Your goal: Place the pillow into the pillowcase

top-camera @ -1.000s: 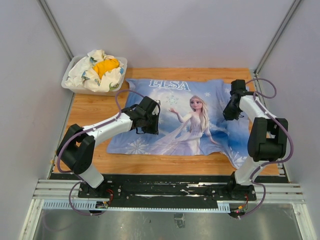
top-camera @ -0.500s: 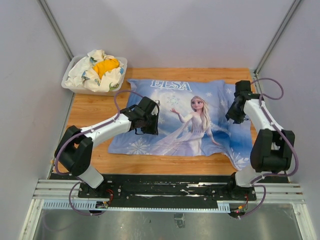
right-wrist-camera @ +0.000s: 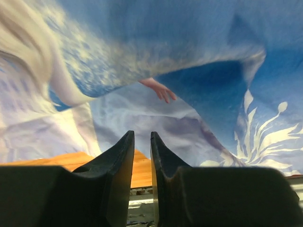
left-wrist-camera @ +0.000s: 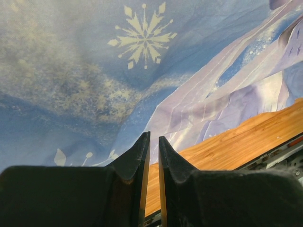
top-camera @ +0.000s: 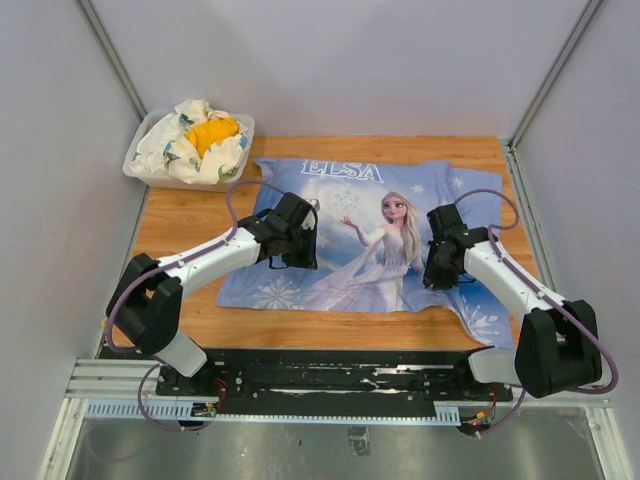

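- L arm reaches in from near-left, elbow bent, left gripper (top-camera: 299, 260) low over the left part of the pillowcase (top-camera: 352, 205); jaws a sliver apart, nothing seen between them.
- R arm folds in from near-right, right gripper (top-camera: 438, 277) over the case's near-right area; jaws likewise narrowly parted, no cloth seen in the gap.
- One pillowcase, spread mid-table (top-camera: 185, 215), "ELSA" print up.
- Count: 2 arms, 1 case, 1 white tub (top-camera: 134, 162) at far-left corner holding 1 white-and-yellow cloth bundle (top-camera: 205, 133).
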`<action>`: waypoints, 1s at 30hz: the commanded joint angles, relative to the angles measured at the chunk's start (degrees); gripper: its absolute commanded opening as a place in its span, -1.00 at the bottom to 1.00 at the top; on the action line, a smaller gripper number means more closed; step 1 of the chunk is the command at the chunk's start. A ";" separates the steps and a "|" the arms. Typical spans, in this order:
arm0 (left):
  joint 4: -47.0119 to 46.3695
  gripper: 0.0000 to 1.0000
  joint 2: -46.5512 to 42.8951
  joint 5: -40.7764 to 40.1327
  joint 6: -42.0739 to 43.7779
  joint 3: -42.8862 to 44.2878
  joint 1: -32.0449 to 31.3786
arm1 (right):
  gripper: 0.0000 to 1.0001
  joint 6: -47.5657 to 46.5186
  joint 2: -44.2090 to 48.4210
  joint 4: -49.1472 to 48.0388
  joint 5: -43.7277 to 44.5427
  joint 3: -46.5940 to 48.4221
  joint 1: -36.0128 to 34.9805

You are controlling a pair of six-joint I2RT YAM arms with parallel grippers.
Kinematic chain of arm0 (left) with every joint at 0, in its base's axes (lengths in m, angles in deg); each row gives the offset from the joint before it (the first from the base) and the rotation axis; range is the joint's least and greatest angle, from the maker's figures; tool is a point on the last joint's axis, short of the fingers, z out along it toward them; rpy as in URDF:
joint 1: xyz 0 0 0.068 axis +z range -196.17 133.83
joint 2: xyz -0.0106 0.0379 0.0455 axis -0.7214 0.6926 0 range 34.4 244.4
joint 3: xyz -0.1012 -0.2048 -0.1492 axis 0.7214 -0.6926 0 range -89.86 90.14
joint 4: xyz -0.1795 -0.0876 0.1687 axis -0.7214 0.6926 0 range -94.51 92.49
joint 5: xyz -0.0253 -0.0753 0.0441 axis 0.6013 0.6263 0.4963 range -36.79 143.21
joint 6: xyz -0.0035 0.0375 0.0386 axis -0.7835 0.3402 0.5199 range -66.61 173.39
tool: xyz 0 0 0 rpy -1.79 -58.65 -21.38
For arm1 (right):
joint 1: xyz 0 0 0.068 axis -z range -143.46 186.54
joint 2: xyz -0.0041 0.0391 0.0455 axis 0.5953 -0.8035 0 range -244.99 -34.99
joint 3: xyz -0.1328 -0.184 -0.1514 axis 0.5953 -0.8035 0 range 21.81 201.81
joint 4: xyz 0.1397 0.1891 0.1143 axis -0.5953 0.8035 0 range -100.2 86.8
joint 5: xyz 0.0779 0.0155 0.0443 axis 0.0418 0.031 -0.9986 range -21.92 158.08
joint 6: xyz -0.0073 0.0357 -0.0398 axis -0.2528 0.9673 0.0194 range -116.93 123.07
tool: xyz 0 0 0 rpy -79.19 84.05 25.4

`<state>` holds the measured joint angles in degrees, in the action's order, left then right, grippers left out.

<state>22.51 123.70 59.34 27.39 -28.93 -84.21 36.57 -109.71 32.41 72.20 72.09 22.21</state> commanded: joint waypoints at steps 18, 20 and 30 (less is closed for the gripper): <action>0.30 -0.65 -4.28 -0.77 -1.91 -0.80 0.34 | -0.55 3.05 1.28 -4.79 -0.11 -16.28 -8.51; 1.16 -0.65 -5.04 -1.85 -1.78 -0.24 0.41 | -0.53 1.99 3.90 -1.61 0.79 -13.75 -9.20; 3.47 -0.56 -12.70 -6.50 -2.73 4.70 2.89 | -0.01 -1.57 13.86 8.33 5.80 3.51 -9.75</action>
<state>25.68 114.43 55.73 25.30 -28.10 -82.46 36.90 -97.45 35.95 74.94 70.45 13.01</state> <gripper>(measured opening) 0.206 0.481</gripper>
